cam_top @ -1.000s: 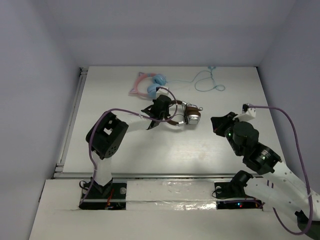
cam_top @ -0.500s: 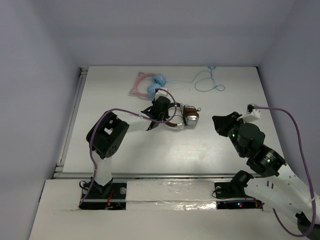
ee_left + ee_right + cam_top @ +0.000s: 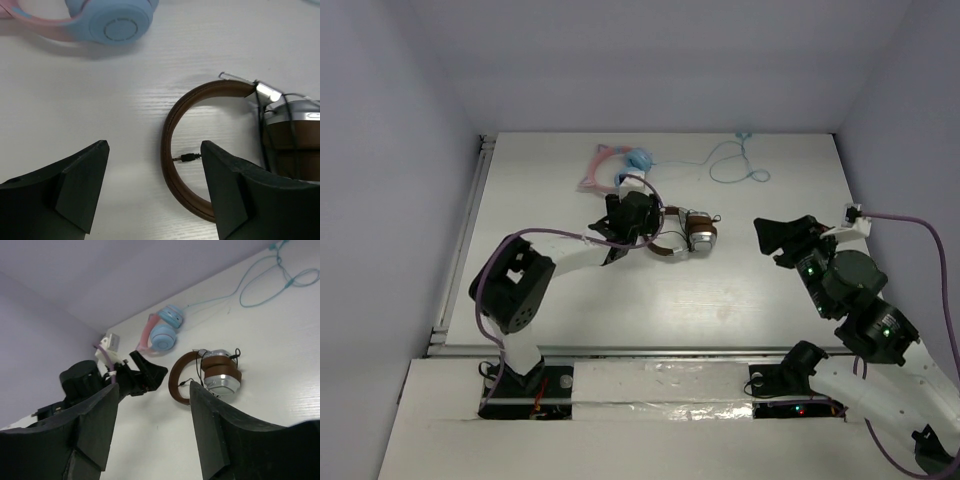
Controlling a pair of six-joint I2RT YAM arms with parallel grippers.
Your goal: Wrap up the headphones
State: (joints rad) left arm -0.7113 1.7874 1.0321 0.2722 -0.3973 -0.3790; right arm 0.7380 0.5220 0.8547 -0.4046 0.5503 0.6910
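We find the headphones [image 3: 686, 236] lying flat on the desk [image 3: 620, 300] a little beyond its middle. The brown headband [image 3: 167, 150] curves open toward 3 o'clock, where the two silver earcups [image 3: 220, 381] sit stacked together. The thin black cable [image 3: 259, 125] runs across the earcups, and its plug [image 3: 188, 157] rests on the desk inside the arc of the headband. The left pincer [image 3: 153, 146] stands just beside the headband at 9 o'clock, spread wide and gripping nothing. In its wrist view the headband's curve falls between the two fingers, close to the right-hand one; we cannot tell how high the fingers are above the desk. The right pincer [image 3: 154, 390] is well apart from the headphones at about 3 o'clock, partly open and empty, facing them from the desk's right side. At 11 o'clock from the headphones, near the far edge, lies a light blue and pink pair [image 3: 620, 165]. Its light blue cable [image 3: 735, 160] loops across the desk at about 1 o'clock.
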